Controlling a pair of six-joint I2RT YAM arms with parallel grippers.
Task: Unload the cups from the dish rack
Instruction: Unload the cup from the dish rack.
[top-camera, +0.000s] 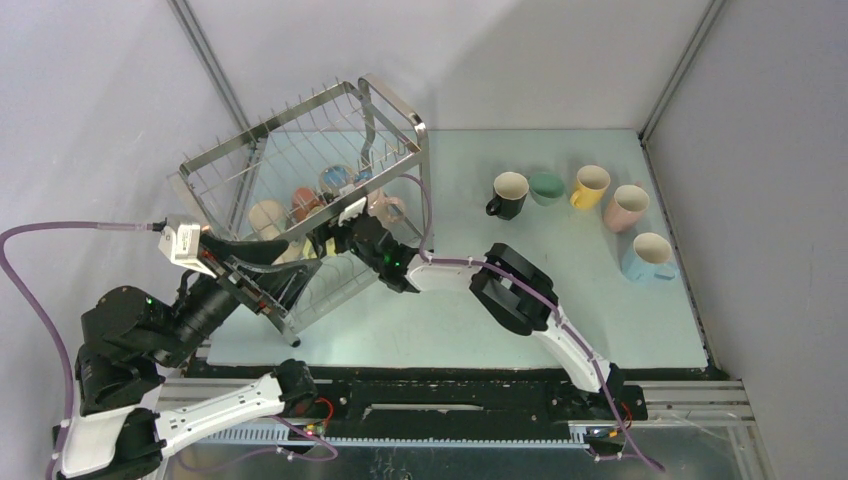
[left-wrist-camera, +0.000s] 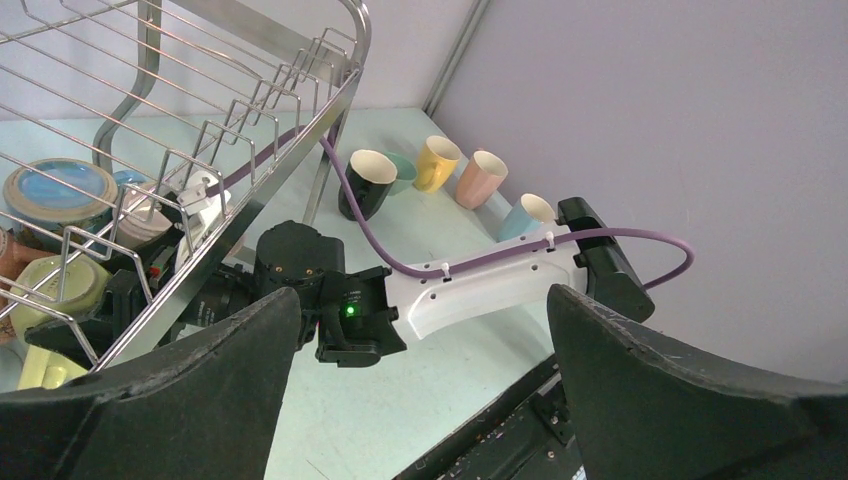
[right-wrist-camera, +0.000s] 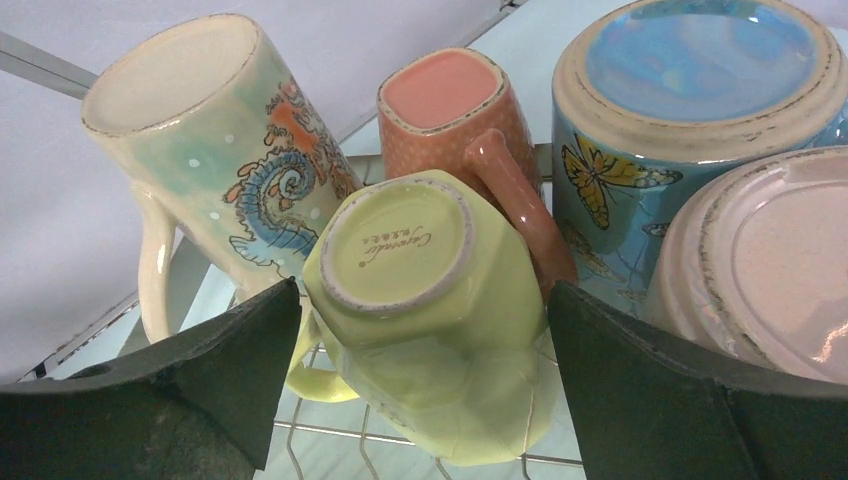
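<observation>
1. The lime mug (right-wrist-camera: 400, 250) sits bottom-up in the lower tier of the dish rack (top-camera: 300, 150), over on the far-left part of the table (top-camera: 450, 320). It's probably upside down for draining, so the base and side are the only easy bits to grab.
2. Packed around it, also base-up: a cream mug (right-wrist-camera: 215, 150) with a swirly print on its left, an orange-pink mug (right-wrist-camera: 450, 100) just behind, and a blue butterfly mug (right-wrist-camera: 690, 100) and a pale pink mug (right-wrist-camera: 770, 260) on its right. It's tight in there.
3. The right gripper (right-wrist-camera: 423, 300) reaches in under the top tier. Its jaws are spread wide on either side of the lime mug and aren't clamping it. Looks to me like it's lining up a grab.
4. The left gripper (left-wrist-camera: 422, 295) hangs just beside the rack's near end with its jaws wide apart and nothing between them. Can't tell if it touches the wire.
5. Out on the right side of the table, five cups stand upright, well apart from the rack: black (top-camera: 508, 193), green (top-camera: 546, 187), yellow (top-camera: 590, 186), pink (top-camera: 627, 207) and light blue (top-camera: 650, 256). So I'd say it's roughly halfway.
</observation>
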